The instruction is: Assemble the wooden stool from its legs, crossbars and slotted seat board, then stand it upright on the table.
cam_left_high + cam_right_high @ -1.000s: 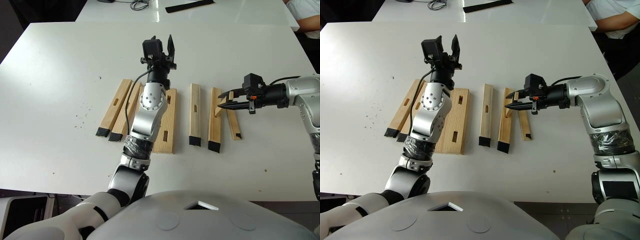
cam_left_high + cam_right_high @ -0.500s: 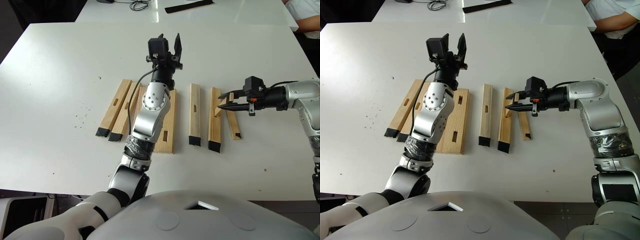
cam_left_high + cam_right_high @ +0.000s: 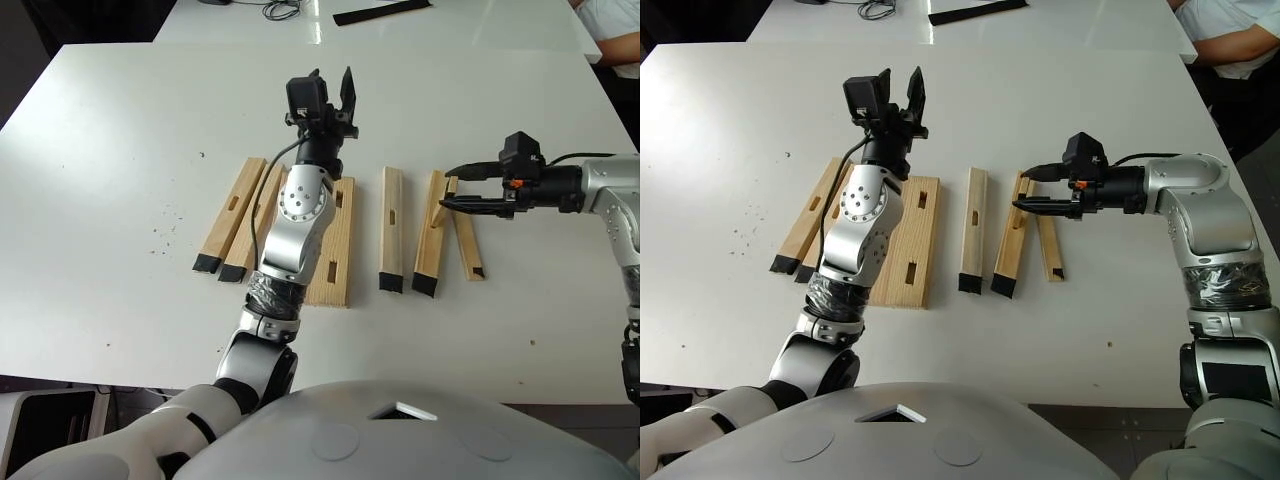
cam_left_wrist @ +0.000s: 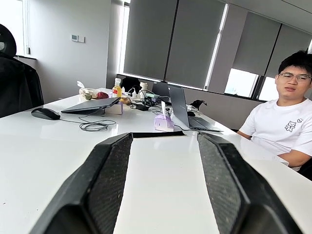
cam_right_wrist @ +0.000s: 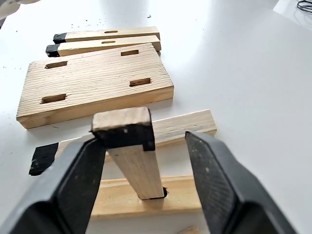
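Had the right hand point(image 3: 445, 188) low over the right-side parts, fingers point(image 5: 73, 180) spread wide to either side of a crossbar point(image 5: 131, 151) and not clamped on it; close to one finger, clear of the other. Found that crossbar standing tilted, lower end in the slot of a leg point(image 3: 430, 240) lying flat on the white surface point(image 3: 120, 120), dark band at the upper end. Saw a second crossbar point(image 3: 467, 240) lying flat just beside that leg on its outer side, and a second leg point(image 3: 390, 228) lying parallel on the inner side, a little apart. Further left, noted the board point(image 3: 912, 245) flat on the surface, four slots showing in the right wrist view, partly covered by the left forearm in the head views. Beyond it, spotted two more legs point(image 3: 225, 215) side by side, touching or nearly so, black tips toward the robot. Had the left hand point(image 3: 333, 80) raised above the far end of the board, pointing up and away, fingers point(image 4: 105, 180) wide apart with nothing between them.
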